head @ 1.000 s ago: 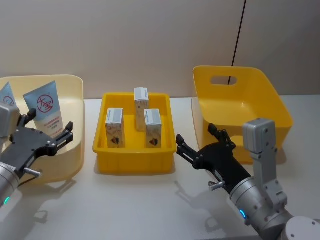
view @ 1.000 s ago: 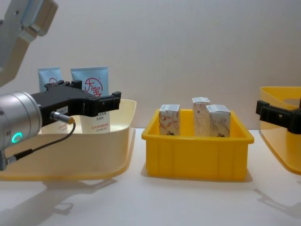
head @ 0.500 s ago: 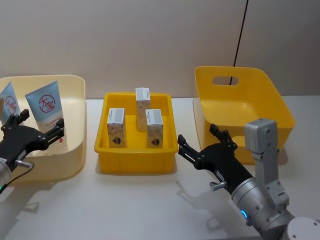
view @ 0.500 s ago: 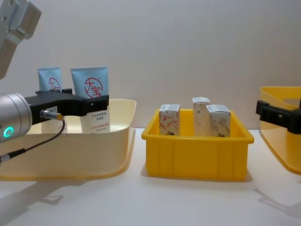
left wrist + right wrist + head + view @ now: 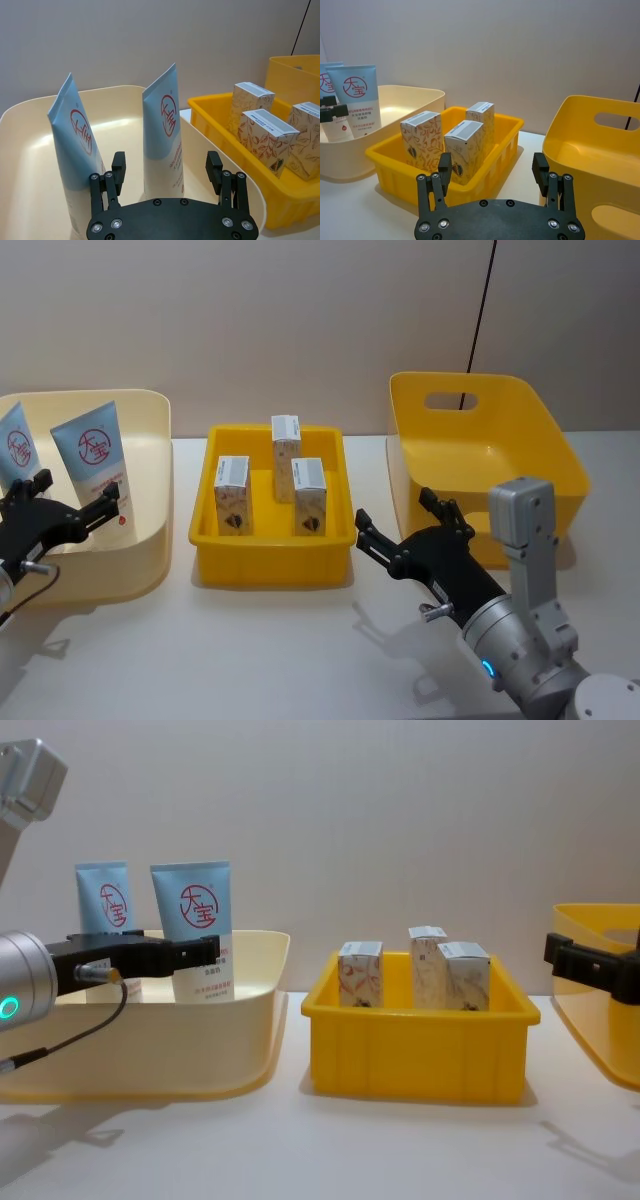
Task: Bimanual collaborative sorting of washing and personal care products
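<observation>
Now, tubes: 2 pale-blue tubes [image 5: 92, 460] upright in cream bin [image 5: 150, 405], table [image 5: 250, 650] left edge.
Cartons: 3 cartons [image 5: 308, 495] upright in yellow tray [image 5: 270, 570], mid-table.
L gripper [image 5: 166, 160]: open, empty, over bin's front edge, just before tubes.
R gripper [image 5: 392, 508]: open, empty, off tray's front-right corner, before yellow bin [image 5: 530, 420].

Bright, even light from above casts soft shadows on the table [image 5: 250, 640].
</observation>
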You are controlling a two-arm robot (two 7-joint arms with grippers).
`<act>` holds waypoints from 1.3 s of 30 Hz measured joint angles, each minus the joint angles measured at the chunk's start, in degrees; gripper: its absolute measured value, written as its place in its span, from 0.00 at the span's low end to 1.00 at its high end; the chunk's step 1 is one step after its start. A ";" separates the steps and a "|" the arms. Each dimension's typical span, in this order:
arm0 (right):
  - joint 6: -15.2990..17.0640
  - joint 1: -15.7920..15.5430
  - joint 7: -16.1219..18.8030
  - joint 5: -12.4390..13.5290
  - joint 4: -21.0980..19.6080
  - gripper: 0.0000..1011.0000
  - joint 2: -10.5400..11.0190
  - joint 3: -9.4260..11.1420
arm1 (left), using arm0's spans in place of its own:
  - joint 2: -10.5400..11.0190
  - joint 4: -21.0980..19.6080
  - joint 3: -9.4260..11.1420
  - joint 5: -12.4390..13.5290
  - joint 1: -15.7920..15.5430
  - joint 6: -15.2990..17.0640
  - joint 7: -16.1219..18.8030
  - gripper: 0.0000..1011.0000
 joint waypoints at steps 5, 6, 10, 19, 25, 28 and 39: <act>0.00 0.00 0.00 0.00 0.00 0.99 0.00 0.00 | -0.53 1.24 -0.18 -0.43 -0.55 0.00 -1.02 0.99; 0.00 0.00 0.00 0.00 0.00 0.99 0.00 0.00 | -0.70 1.63 -0.19 -0.52 -0.77 -0.09 -1.43 0.99; 0.00 0.00 0.00 0.00 0.00 0.99 0.00 0.00 | -1.34 2.83 -0.17 -0.73 -1.51 -0.71 -2.54 0.99; 0.00 0.00 0.00 0.00 0.00 0.99 0.00 0.00 | -2.87 5.34 0.01 -1.07 -3.16 -2.22 -4.46 0.99; 0.00 0.00 0.00 0.00 0.00 0.99 0.00 0.00 | -3.92 7.22 0.08 -1.07 -4.31 -3.04 -5.19 0.99; 0.00 0.00 0.00 0.00 0.00 0.99 0.00 0.00 | -4.36 8.10 0.12 -1.01 -4.83 -3.36 -5.42 0.99; 0.00 0.00 0.00 0.00 0.00 0.99 0.00 0.00 | -5.51 10.30 0.20 -0.49 -6.12 -4.05 -5.88 0.94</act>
